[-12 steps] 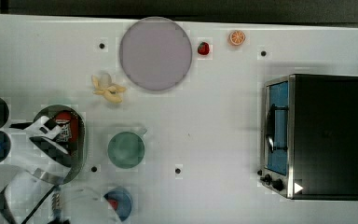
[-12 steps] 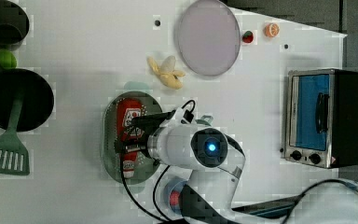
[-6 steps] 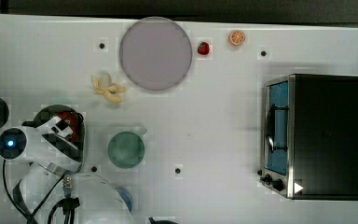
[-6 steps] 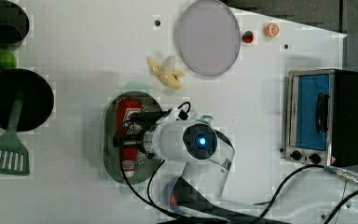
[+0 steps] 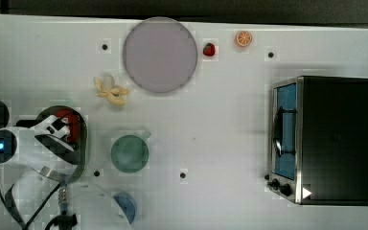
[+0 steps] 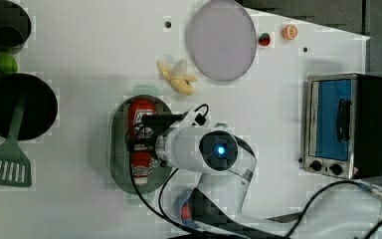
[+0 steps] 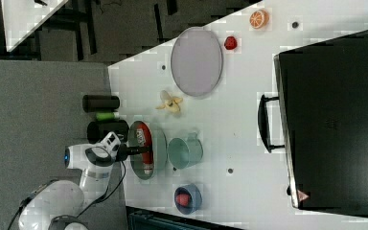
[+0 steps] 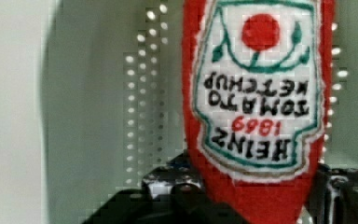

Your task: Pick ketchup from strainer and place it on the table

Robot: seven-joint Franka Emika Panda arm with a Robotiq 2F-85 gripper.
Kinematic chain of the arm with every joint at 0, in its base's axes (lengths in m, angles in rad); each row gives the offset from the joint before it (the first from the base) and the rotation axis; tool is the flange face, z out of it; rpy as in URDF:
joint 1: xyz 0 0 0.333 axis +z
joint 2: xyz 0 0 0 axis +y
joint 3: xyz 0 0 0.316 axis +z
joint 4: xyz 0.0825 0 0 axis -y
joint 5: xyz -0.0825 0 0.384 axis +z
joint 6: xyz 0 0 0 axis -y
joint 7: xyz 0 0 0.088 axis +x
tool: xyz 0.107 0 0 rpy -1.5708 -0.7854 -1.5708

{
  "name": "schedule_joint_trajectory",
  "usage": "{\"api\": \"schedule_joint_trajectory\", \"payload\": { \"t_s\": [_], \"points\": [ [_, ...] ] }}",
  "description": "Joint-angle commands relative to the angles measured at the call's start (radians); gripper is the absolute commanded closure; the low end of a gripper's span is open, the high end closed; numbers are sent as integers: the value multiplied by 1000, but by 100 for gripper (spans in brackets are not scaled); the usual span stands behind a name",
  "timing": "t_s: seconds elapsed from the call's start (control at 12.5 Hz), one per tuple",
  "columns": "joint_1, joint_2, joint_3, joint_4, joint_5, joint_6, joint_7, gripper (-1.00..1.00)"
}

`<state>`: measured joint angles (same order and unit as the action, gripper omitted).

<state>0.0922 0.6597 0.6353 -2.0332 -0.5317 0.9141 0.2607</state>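
I have the gripper (image 8: 256,196) down in the strainer (image 6: 117,149), its two fingers (image 8: 168,184) flanking the middle of the ketchup (image 6: 140,137); they already press on it. The ketchup lies flat along the strainer's floor. My worry: the body looks soft and rounded, so even a grip near the middle could let it pivot or slide out as I lift, and the strainer's wall could catch one end and drag the light basket along.

The table (image 5: 220,120) is plain white with small black dots. From the strainer, in the top view, a green mug (image 5: 130,153) sits just to the right, a banana (image 5: 110,91) above, a grey plate (image 5: 160,54) beyond that, and a toaster oven (image 5: 323,139) far right. Bare table lies between mug and oven.
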Motion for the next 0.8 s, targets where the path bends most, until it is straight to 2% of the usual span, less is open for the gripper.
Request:
{"api": "schedule_joint_trajectory", "payload": {
  "t_s": [0.08, 0.4, 0.56, 0.8],
  "points": [
    [-36, -149, 69, 9, 41, -55, 52, -21],
    [-88, -329, 135, 31, 278, -169, 39, -21],
    [-105, -390, 128, 56, 308, -275, -1, -21],
    [-170, -436, 93, 86, 309, -373, -125, -21]
  ]
}}
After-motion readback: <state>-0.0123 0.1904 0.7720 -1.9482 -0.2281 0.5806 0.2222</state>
